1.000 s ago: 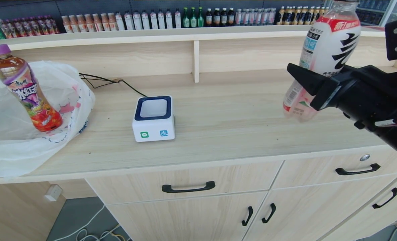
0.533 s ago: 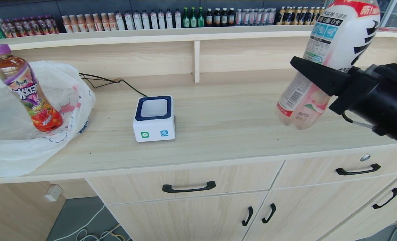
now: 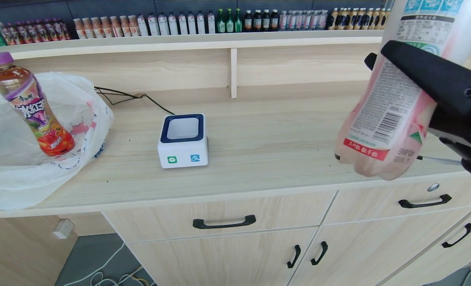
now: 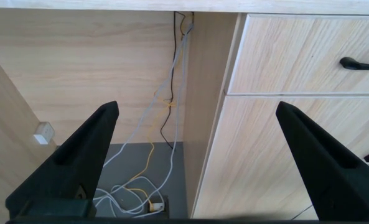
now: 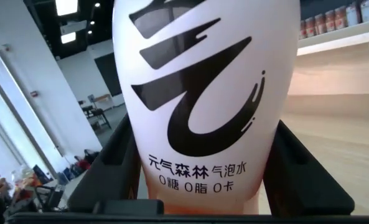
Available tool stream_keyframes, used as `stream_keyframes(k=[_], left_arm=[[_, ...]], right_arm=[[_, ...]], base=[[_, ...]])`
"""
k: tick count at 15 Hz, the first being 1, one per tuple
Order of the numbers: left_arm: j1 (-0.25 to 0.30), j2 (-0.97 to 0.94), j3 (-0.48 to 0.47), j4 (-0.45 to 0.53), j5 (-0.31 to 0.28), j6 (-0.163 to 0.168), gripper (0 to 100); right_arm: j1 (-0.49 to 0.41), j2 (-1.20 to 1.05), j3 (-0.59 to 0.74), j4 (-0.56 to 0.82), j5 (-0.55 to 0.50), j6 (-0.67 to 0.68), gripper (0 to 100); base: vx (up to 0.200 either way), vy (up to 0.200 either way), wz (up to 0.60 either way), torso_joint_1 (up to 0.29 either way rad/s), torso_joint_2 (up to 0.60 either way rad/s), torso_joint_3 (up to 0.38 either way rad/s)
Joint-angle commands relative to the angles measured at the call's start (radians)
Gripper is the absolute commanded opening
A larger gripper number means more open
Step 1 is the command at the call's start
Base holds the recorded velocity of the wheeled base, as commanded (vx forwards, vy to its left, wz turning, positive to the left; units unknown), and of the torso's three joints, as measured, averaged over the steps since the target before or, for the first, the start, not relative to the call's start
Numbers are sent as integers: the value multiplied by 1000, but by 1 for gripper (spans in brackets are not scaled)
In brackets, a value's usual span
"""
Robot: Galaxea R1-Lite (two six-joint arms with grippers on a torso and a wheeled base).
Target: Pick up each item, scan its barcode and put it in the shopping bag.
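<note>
— How are the hands built?
— Matte black, wedge-shaped fingers (image 4: 78,162) are seen on the left hand (image 4: 196,106) and the right hand (image 3: 374,55).
— Any details?
— Two screw holes (image 3: 466,92) are sunk into a right finger; a thin grey cable (image 3: 438,160) is run beneath.

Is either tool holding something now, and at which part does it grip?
The right tool is shut on the pink drink bottle, gripping it around its labelled body, not at the cap or base. The left tool is open and holds nothing.
</note>
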Motion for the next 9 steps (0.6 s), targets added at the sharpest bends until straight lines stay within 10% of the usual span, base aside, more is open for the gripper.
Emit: stream_keyframes(k=[1,9], left_arm=[[0,0,0,0,0,0,100],[0,0,0,0,0,-1,100]], right_arm=[[64,27,38,-36,1,20,0],[291,113,24,-92,0,4,0]], base=[[0,0,0,0,0,0],[0,0,0,0,0,0]])
